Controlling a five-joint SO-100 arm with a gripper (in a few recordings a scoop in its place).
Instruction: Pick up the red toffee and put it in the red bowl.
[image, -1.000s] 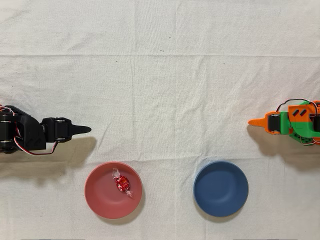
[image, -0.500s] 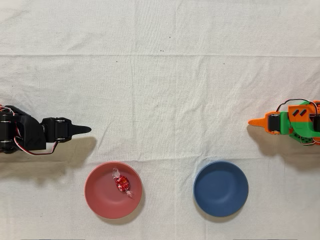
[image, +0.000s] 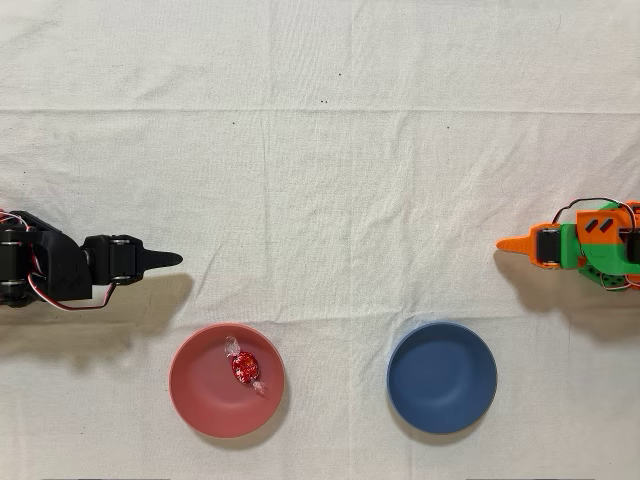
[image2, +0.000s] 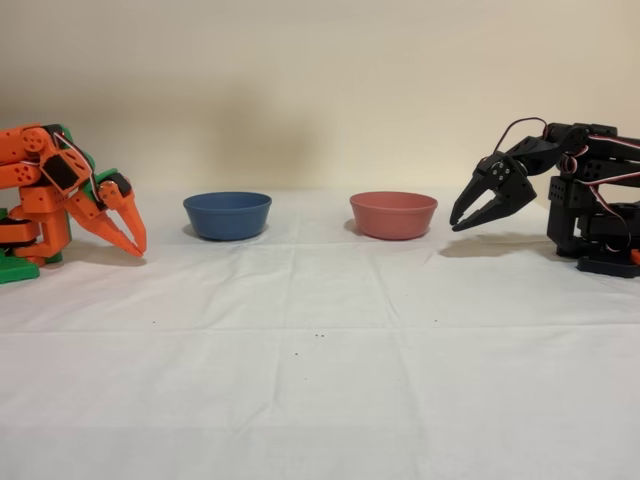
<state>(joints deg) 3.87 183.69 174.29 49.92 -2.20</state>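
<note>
Two arms face each other across a bench (image: 330, 150) draped in pale, creased cloth. Biggest of the lot is the black arm (image2: 590, 195), folded low at the left edge in the overhead view and at the right in the fixed view. Opposite it sits the idle orange arm (image: 585, 243), tucked in on its green base.

Next down are the bowls, well apart from one another along the lower part of the overhead view. The red bowl (image: 226, 380) lies just below and a little ahead of the black arm's tip; the dark blue bowl (image: 442, 377) lies nearer the orange arm. Both stand upright on the cloth.

Smaller again is the tool (image2: 462, 219), hanging nose-down above the cloth just beside the red bowl, its two fingers parted by a narrow gap and holding nothing.

Smallest is the red toffee (image: 244, 368), resting inside the red bowl, slightly right of centre overhead, its clear twisted ends pointing up-left and down-right.
</note>
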